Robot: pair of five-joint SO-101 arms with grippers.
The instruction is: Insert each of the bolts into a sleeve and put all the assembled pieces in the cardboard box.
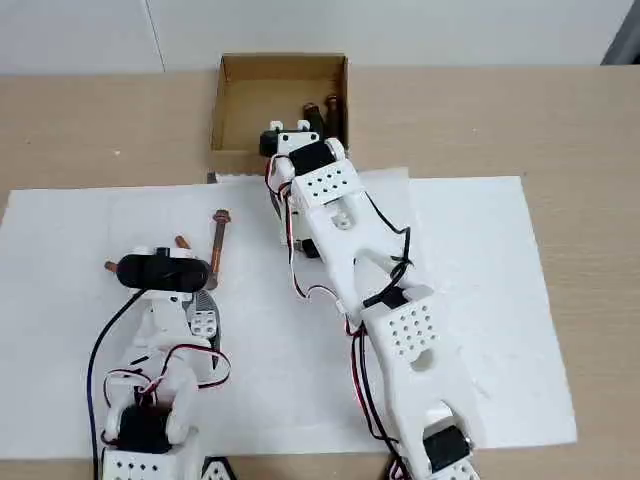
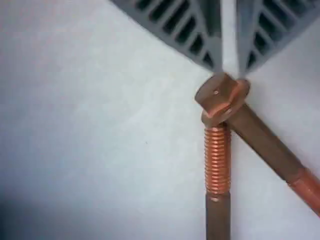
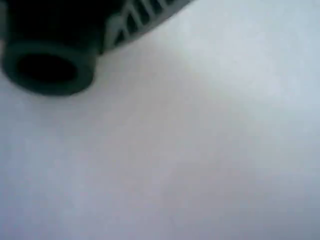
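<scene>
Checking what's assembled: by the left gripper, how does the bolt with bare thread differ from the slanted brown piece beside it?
The threaded bolt shows bare copper thread before its brown shank; the slanted piece shows a hex head and smooth brown shank, copper only at its far end. The threaded bolt's thread end sits by the left gripper; the slanted piece angles away from there. Both lie on the white paper, meeting at the head.

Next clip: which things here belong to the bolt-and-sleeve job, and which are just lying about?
Job:
- cardboard box
- copper pieces inside the box
- threaded bolt on the paper, at the left hand
- brown piece lying by the bolt's thread end

Just there:
- white paper sheet
- wooden table
</scene>
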